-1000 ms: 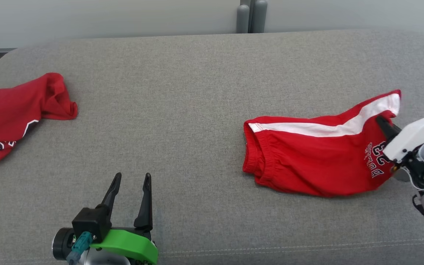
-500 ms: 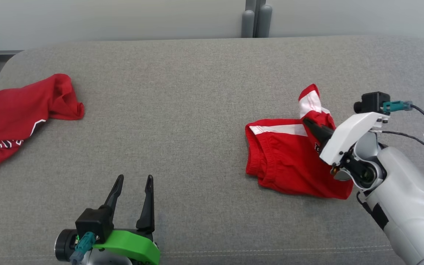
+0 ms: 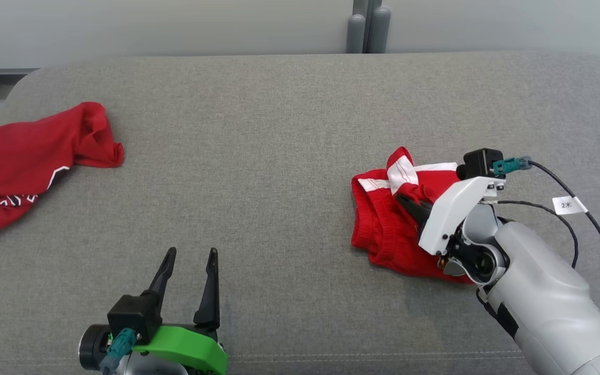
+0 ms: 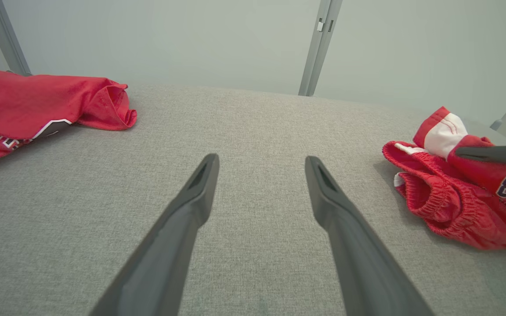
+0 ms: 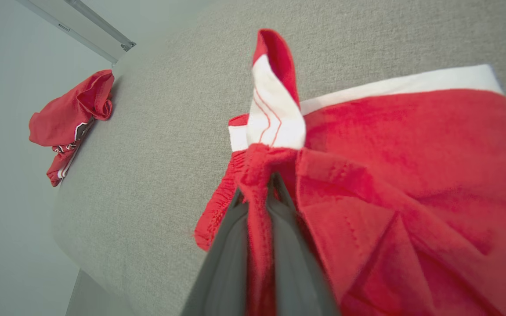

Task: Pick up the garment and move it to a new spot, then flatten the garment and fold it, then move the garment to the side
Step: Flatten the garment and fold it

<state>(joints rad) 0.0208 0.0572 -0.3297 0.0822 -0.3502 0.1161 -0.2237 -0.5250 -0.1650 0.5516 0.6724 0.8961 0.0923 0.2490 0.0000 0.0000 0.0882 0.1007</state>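
Near edge, lower left: left gripper (image 3: 191, 252) spread wide, holding nothing, above grey cushion (image 3: 279, 130). Mid right: right gripper (image 3: 404, 200) pinched tight on bunched red shorts (image 3: 378, 234), resting on cushion. Far left: second red garment (image 3: 29, 151).

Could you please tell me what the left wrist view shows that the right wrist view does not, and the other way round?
Left wrist, not right wrist: the open left gripper over the grey cushion, and the dark number printed on the red shorts.
Right wrist, not left wrist: the pinch itself, a red fold clamped between the shut fingers of the right gripper.
Both: the shorts with their white stripe, the cushion, and the red shirt at its far end.
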